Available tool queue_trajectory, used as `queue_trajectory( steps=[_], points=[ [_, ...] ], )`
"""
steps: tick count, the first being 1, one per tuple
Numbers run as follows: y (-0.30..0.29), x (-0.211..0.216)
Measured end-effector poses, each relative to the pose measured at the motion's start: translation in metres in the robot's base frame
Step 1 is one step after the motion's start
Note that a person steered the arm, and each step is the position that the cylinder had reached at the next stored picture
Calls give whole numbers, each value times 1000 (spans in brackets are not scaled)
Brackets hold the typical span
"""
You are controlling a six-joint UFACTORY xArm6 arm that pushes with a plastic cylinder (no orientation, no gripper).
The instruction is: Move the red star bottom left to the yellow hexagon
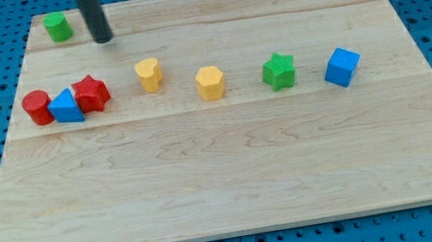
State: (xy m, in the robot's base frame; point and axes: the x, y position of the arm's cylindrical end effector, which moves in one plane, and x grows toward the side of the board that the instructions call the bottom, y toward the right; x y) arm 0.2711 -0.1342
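The red star sits on the wooden board at the view's left, touching a blue triangle on its left. The yellow hexagon stands near the board's middle, well to the right of the star. My tip is at the view's top left, above and slightly right of the red star, apart from it and touching no block.
A red cylinder touches the blue triangle's left side. A yellow heart lies between the star and the hexagon. A green star and a blue cube sit to the right. A green cylinder is at the top left corner.
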Motion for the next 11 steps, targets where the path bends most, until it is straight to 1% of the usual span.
queue_trajectory(
  steps=[1,3,5,6,7,8,9,11],
  points=[
    [40,14],
    [40,43],
    [40,50],
    [24,54],
    [-29,54],
    [-44,80],
    [-48,117],
    [-32,177]
  ],
)
